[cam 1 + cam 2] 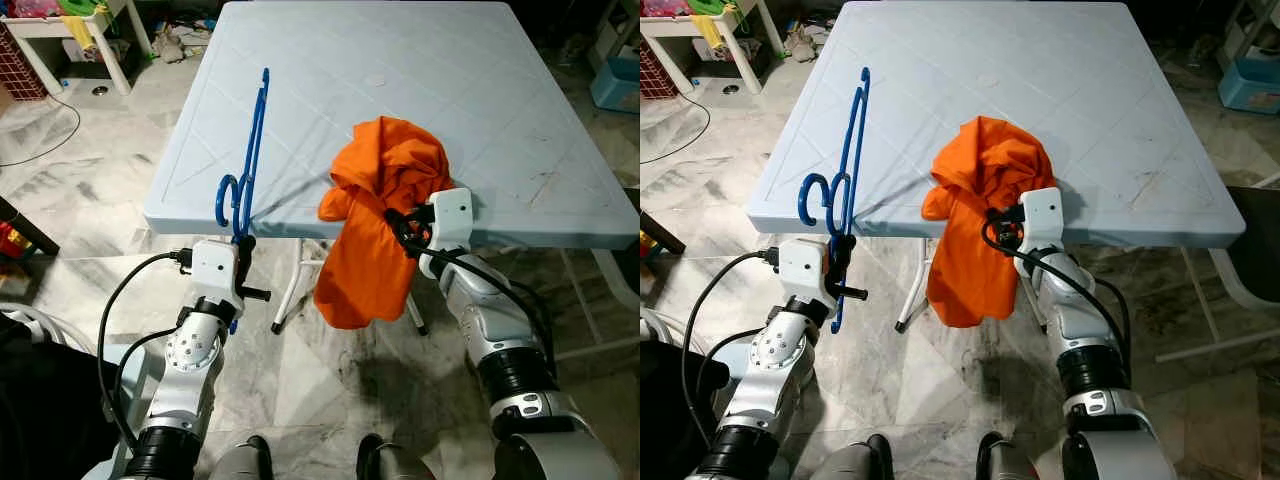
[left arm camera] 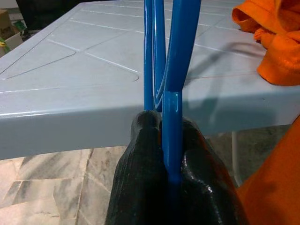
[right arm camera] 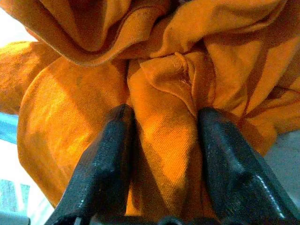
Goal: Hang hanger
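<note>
The left tool (image 2: 171,140) is clenched on a blue hanger (image 1: 248,160), holding it upright at the near edge of the pale blue tabletop (image 1: 480,100). The right tool (image 3: 164,140) grips an orange garment (image 1: 380,220) draped over that edge.

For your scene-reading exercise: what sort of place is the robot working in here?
Probably a home's utility or laundry area: a pale blue plastic table on a worn marble-tile floor, an orange garment and a blue hanger, with household clutter behind.
</note>
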### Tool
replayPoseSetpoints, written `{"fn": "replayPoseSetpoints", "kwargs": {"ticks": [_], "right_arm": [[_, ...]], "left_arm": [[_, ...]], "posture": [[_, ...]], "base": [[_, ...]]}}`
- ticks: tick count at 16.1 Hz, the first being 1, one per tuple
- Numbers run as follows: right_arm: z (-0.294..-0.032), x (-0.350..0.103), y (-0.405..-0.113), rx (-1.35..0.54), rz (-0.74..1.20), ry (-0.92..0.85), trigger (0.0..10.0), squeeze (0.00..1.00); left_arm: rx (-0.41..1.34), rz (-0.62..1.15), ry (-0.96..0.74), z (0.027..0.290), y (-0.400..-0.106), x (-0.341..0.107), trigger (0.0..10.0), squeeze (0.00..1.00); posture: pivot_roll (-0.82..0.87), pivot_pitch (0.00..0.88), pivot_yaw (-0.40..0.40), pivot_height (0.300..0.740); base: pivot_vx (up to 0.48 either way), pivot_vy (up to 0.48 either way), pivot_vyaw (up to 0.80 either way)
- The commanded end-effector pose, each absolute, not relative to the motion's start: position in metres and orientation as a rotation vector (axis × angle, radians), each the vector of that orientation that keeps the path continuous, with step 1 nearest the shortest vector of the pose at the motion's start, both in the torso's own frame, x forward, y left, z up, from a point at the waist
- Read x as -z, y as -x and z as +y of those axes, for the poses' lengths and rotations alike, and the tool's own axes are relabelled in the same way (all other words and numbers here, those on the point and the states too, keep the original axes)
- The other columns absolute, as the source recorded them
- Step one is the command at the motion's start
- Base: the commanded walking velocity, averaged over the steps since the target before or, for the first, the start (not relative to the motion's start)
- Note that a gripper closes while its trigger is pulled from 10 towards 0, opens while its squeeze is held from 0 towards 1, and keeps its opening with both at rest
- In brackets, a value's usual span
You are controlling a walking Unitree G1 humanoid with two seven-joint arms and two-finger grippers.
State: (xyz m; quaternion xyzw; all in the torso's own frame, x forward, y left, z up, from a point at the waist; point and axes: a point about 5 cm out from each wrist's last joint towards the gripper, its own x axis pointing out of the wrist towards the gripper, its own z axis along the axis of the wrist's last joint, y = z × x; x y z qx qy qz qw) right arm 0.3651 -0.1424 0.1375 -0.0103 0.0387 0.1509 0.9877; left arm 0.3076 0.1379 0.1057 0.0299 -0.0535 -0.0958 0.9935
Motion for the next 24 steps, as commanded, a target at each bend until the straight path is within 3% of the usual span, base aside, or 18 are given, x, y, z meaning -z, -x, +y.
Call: {"fn": "replayPoseSetpoints", "kwargs": {"ticks": [1, 11, 24], "right_arm": [[-0.1359, -0.1163, -0.3601, -0.323, 0.175, 0.007, 0.0, 0.0], [-0.129, -0.1199, -0.3624, -0.34, 0.156, 0.006, 0.0, 0.0], [-0.1294, -0.1173, -0.3599, -0.336, 0.151, 0.003, 0.0, 0.0]], "left_arm": [[0.2, -0.067, -0.06, 0.1367, -0.3045, -0.0985, 10.0, 0.0], [0.205, -0.067, -0.055, 0.1369, -0.3025, -0.0967, 10.0, 0.0], [0.209, -0.059, -0.056, 0.1372, -0.3007, -0.095, 10.0, 0.0]], "posture": [[0.02, 0.175, 0.01, 0.74], [0.02, 0.178, 0.008, 0.74], [0.02, 0.184, 0.013, 0.74]], "base": [[0.0, 0.0, 0.0], [0.028, 0.0, 0.0], [0.322, 0.0, 0.0]]}}
